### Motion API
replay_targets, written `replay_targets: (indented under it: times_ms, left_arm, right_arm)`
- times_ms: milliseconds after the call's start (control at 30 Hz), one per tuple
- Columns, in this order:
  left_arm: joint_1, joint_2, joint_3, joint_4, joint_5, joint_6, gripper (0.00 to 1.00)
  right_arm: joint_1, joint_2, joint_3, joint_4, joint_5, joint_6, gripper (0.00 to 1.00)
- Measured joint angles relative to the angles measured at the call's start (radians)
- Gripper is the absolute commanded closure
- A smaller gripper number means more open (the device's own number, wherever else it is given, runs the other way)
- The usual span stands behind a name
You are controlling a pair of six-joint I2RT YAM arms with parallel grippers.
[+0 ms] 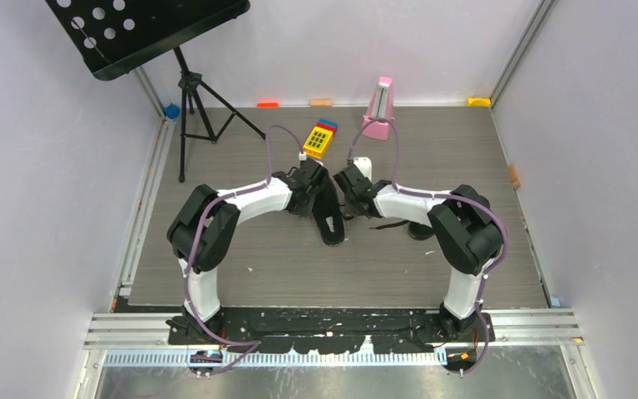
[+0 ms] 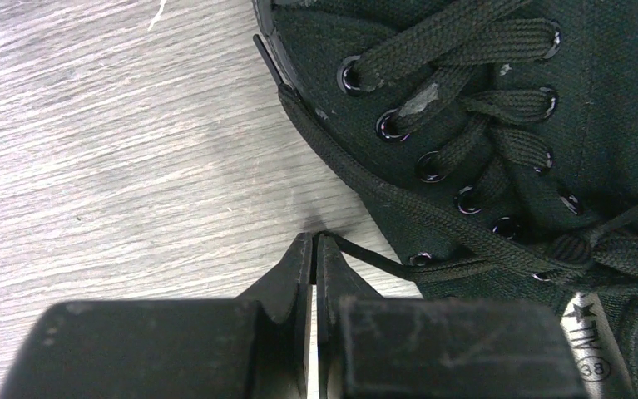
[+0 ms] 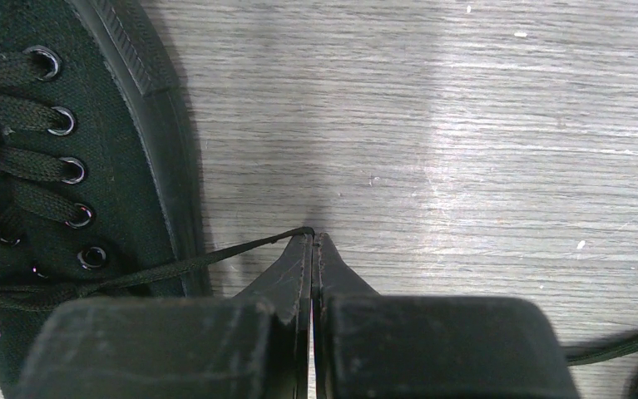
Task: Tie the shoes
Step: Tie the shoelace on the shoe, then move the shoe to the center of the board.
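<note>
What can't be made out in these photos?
Top view: the left arm covers part of the middle shoe; its laces too small to follow.
Top view: the right arm also hides most of a dark shape, perhaps another shoe.
Left wrist view: the edges cut off the shoe's toe and heel.
Right wrist view: a loose lace runs off the right edge, end unseen.

I count two robot arms, the left arm [image 1: 253, 199] and the right arm [image 1: 407, 202], with two grippers, the left gripper [image 2: 314, 245] and the right gripper [image 3: 312, 241]. There are two black shoes [image 1: 332, 223], the second shoe [image 1: 421, 231] mostly hidden. Also one music stand [image 1: 153, 29], one pink metronome [image 1: 379, 108], one yellow keypad toy [image 1: 320, 139] and four small blocks [image 1: 268, 105] by the back wall.
</note>
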Motion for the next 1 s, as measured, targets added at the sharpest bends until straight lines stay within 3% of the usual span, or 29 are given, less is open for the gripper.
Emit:
replay_targets:
  times_ms: [33,100,200,333,500,633,733,767,1000]
  left_arm:
    - [-0.002,0.001,0.002,-0.002,-0.001,0.003,1.00]
    - [-0.001,0.001,0.003,-0.002,0.003,0.010,0.99]
    - [0.002,-0.002,0.003,-0.007,0.013,0.024,0.79]
    - [0.017,-0.027,0.003,-0.061,0.014,0.037,0.54]
    - [0.027,-0.156,0.003,-0.143,0.024,0.045,0.36]
    - [0.029,-0.336,-0.042,-0.132,0.075,0.024,0.29]
    - [0.029,-0.454,-0.122,-0.087,0.139,-0.015,0.05]
    - [0.029,-0.482,-0.153,-0.064,0.169,-0.037,0.01]
    - [-0.011,-0.459,-0.274,0.071,0.325,-0.192,0.00]
  right_arm:
    - [0.000,0.000,0.000,0.000,0.001,0.000,1.00]
    - [0.000,0.000,0.002,-0.002,-0.009,-0.005,0.81]
    - [-0.006,0.000,0.019,-0.032,-0.034,-0.022,0.53]
    - [-0.053,-0.028,0.024,-0.066,-0.111,-0.042,0.40]
    - [-0.096,-0.157,0.024,-0.076,-0.218,-0.042,0.15]
    - [-0.098,-0.317,-0.009,-0.067,-0.286,-0.049,0.13]
    - [-0.100,-0.440,-0.080,-0.064,-0.305,-0.053,0.12]
    - [-0.104,-0.480,-0.107,-0.067,-0.304,-0.054,0.12]
    - [-0.209,-0.673,-0.175,-0.168,-0.214,-0.014,0.12]
